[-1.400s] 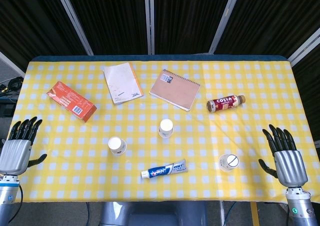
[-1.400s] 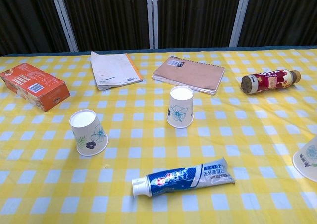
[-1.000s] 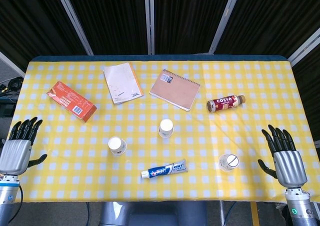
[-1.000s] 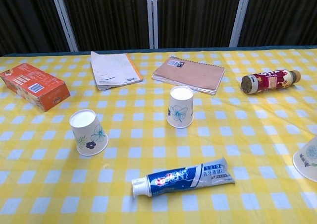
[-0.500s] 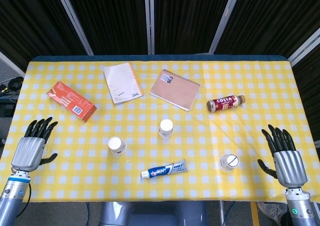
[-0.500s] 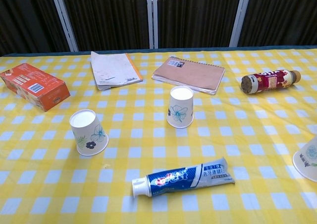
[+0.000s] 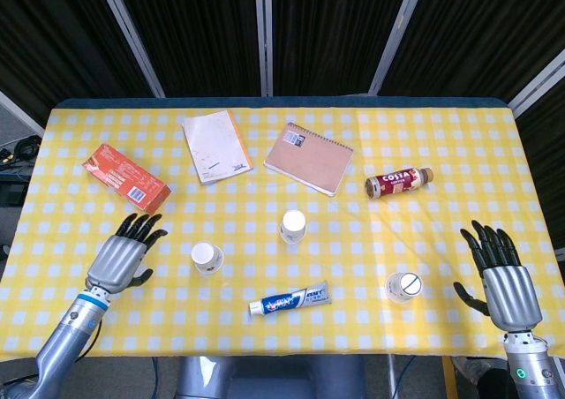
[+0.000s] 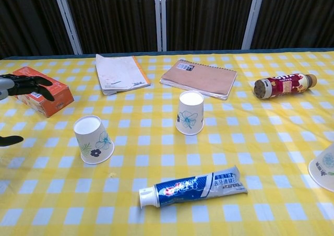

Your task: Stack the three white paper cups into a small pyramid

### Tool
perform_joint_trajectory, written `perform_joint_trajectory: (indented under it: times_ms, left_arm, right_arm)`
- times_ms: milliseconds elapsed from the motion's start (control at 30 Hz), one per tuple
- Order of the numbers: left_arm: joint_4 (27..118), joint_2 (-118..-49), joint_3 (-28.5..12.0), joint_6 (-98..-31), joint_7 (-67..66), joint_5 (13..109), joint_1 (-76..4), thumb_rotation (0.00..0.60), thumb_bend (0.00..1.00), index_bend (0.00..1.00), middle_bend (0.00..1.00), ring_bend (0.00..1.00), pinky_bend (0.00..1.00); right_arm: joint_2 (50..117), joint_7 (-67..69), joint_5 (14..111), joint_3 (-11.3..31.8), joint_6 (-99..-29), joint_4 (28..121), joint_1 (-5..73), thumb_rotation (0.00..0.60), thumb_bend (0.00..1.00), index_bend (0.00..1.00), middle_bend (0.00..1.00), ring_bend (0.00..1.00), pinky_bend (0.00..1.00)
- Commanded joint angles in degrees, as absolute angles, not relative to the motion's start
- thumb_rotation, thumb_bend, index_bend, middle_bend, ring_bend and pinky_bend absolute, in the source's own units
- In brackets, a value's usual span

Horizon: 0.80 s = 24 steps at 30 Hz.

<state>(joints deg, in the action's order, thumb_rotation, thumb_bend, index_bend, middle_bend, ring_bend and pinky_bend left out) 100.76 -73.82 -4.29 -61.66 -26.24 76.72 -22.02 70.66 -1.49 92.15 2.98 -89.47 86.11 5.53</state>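
Three paper cups stand upside down and apart on the yellow checked counter point(image 7: 441, 152): the left cup point(image 7: 207, 258), the middle cup point(image 7: 293, 226) farther back, and the right cup point(image 7: 403, 286) near the front edge. The left hand point(image 7: 124, 256) hovers just left of the left cup, fingers spread, holding nothing. The right hand point(image 7: 501, 280) sits right of the right cup, likewise spread and empty. A toothpaste tube point(image 7: 290, 299) lies between the cups.

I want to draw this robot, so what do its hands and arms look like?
Each hand, the left hand and the right hand, has a silver-grey metal back and slim black fingers, a bit like gloves. Each wrist is a grey tube; the left has a blue ring, and the right has a small green mark lower down.
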Motion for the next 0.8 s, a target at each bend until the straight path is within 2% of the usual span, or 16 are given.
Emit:
perform_joint_trajectory:
  times_ms: [33,167,333,667,800]
  left_arm:
    - [102.4,-74.9,-4.9,-60.0,-28.2,74.7,-23.7,0.6,0.31,0.15,0.0,0.0,0.0]
    - [103.3,-75.7,-5.5,-59.0,-30.7,72.6,-25.3,0.6,0.31,0.15,0.0,0.0,0.0]
    - [103.5,-77.1,-6.1,-57.8,-33.3,69.8,-27.1,0.6,0.36,0.15,0.0,0.0,0.0]
    - [102.7,-79.7,-6.8,-55.6,-37.9,62.6,-31.1,0.6,0.36,0.16,0.0,0.0,0.0]
    - [102.1,-80.9,-6.7,-55.3,-39.0,60.7,-32.3,0.6,0.4,0.2,0.0,0.0,0.0]
  right_arm:
    - [70.4,-1.0,92.1,3.1,-89.6,86.2,5.5,0.6,0.13,0.09,0.0,0.0,0.0]
    - [70.1,-0.4,92.1,3.1,-89.7,86.4,5.4,0.6,0.13,0.09,0.0,0.0,0.0]
    - [69.9,0.2,92.3,3.1,-89.9,86.6,5.4,0.6,0.13,0.09,0.0,0.0,0.0]
    - [69.3,1.4,92.3,3.1,-90.1,86.8,5.3,0.6,0.13,0.09,0.0,0.0,0.0]
    - [69.2,1.8,92.3,3.2,-90.1,86.8,5.3,0.6,0.13,0.09,0.0,0.0,0.0]
